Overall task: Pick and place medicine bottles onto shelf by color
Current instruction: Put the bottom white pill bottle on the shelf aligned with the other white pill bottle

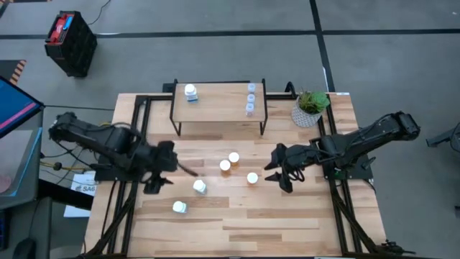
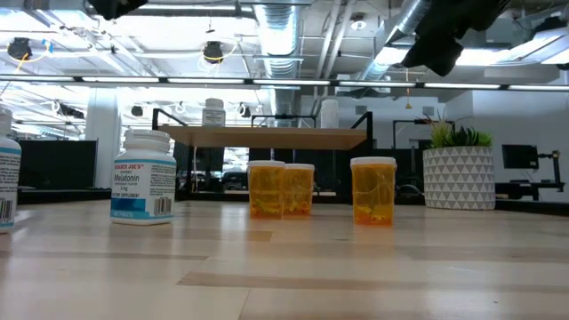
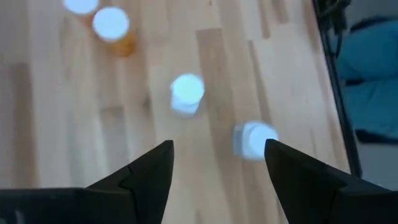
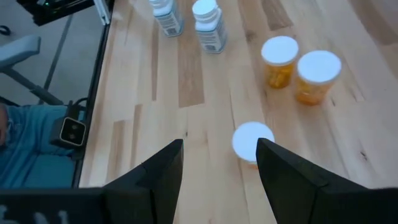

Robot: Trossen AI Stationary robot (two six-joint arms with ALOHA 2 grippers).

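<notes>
From above, we saw the low shelf with a light wooden top and thin black legs (image 1: pixel 218 101) standing at the far edge of the pale wooden worktop (image 1: pixel 287 223), carrying one white blue-labelled bottle (image 1: pixel 190 92) on its left part and three small clear bottles (image 1: pixel 251 98) in a row on its right. Three orange white-capped bottles (image 1: pixel 234 158) stood mid-worktop, and two more white bottles (image 1: pixel 199 187) stood nearer the front left. The left tool (image 1: pixel 188 170) hovered beside those white bottles, empty, and the right tool (image 1: pixel 277 171) hung near the rightmost orange bottle (image 1: pixel 252 178), empty too. A white patterned plant pot (image 1: pixel 307 114) sat right of the shelf. In the low view, we saw a white bottle (image 2: pixel 143 176) upright left of the three orange ones (image 2: pixel 372 190), the shelf (image 2: pixel 267 137) behind. Through the left wrist, we saw its fingers (image 3: pixel 149 171) spread wide above two white bottles (image 3: pixel 186 93). Through the right wrist, its fingers (image 4: pixel 163 165) stood wide apart, one orange bottle (image 4: pixel 252 142) between them below.
</notes>
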